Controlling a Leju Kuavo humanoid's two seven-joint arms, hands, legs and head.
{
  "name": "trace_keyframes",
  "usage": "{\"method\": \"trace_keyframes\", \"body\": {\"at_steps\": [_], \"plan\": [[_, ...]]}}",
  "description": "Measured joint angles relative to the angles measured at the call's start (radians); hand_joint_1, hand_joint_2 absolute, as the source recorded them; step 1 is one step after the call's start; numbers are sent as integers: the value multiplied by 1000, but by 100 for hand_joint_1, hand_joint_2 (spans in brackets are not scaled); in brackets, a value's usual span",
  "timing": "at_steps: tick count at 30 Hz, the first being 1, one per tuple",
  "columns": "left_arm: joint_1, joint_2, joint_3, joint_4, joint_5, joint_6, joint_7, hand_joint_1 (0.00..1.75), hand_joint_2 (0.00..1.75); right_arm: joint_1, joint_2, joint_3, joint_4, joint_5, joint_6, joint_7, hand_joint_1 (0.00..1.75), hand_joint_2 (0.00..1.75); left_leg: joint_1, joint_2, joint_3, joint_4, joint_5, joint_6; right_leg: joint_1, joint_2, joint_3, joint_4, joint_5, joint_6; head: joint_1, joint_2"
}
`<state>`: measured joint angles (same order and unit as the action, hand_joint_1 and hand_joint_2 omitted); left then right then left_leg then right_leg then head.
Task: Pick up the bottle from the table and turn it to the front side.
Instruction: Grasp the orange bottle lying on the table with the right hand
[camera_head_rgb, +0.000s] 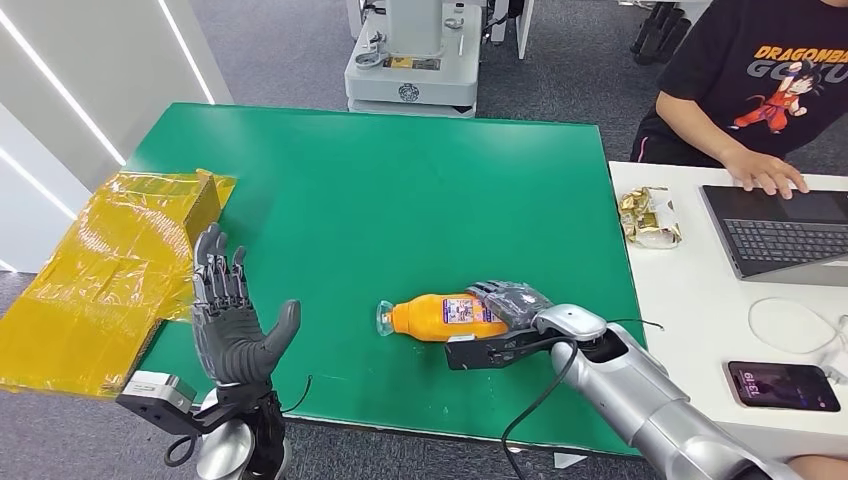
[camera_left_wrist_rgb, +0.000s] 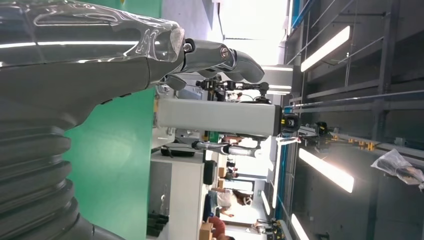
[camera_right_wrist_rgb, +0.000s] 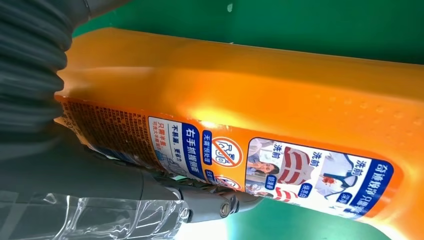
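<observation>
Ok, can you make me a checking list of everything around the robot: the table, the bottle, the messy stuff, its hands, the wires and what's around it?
Surface: green table, with a white desk on its right side.
Job's things: orange bottle lying on its side on the green table, clear cap end toward the robot's left; a label with small pictures faces up.
Clutter: yellow wrapped box at the table's left edge.
Hands: right hand wrapped over the bottle's base end; left hand raised, fingers spread, holding nothing.
Cables: black cable along the right arm; white cable on the desk.
Surroundings: person at a laptop, phone, snack packet, grey machine base.
</observation>
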<state>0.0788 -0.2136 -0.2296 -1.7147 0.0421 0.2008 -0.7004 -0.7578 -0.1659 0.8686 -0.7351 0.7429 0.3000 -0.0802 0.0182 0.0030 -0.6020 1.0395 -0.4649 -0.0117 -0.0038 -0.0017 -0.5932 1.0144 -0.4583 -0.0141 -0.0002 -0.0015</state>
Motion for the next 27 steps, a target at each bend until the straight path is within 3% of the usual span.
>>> {"method": "trace_keyframes", "body": {"at_steps": [7, 11, 12, 18, 27], "plan": [[0, 0, 0, 0, 3, 8, 0, 0, 175, -3, 0, 10, 9, -10, -10, 1, 3, 175, 0, 0, 0, 0, 0, 0, 0, 0, 0, 0, 0, 0, 0, 0], [-1, 0, 0, 1, 7, 10, 0, 0, 175, 1, 0, 12, 6, -11, -16, 8, 162, 175, 0, 0, 1, 0, 0, 0, 0, 0, 0, 0, 0, 0, 0, 0], [-1, 0, 0, 2, 8, 10, 0, 0, 175, 3, 0, 12, 4, -11, -20, 9, 170, 175, 0, 0, 1, 0, 0, 0, 0, 0, 0, 0, 0, 0, 0, 0], [-1, 0, 0, 2, 15, 11, 0, 0, 175, 27, -6, 9, -24, -13, -63, 23, 175, 175, 0, 0, 1, 0, 0, 0, 0, 1, 0, 0, 0, 0, 0, 0], [-1, 0, 0, 2, 7, 19, 0, 0, 175, 121, -2, -56, -102, 10, -219, 44, 175, 175, 0, 0, 0, 0, 0, 0, 0, 0, 0, 0, 0, 0, 0, 0]]}}
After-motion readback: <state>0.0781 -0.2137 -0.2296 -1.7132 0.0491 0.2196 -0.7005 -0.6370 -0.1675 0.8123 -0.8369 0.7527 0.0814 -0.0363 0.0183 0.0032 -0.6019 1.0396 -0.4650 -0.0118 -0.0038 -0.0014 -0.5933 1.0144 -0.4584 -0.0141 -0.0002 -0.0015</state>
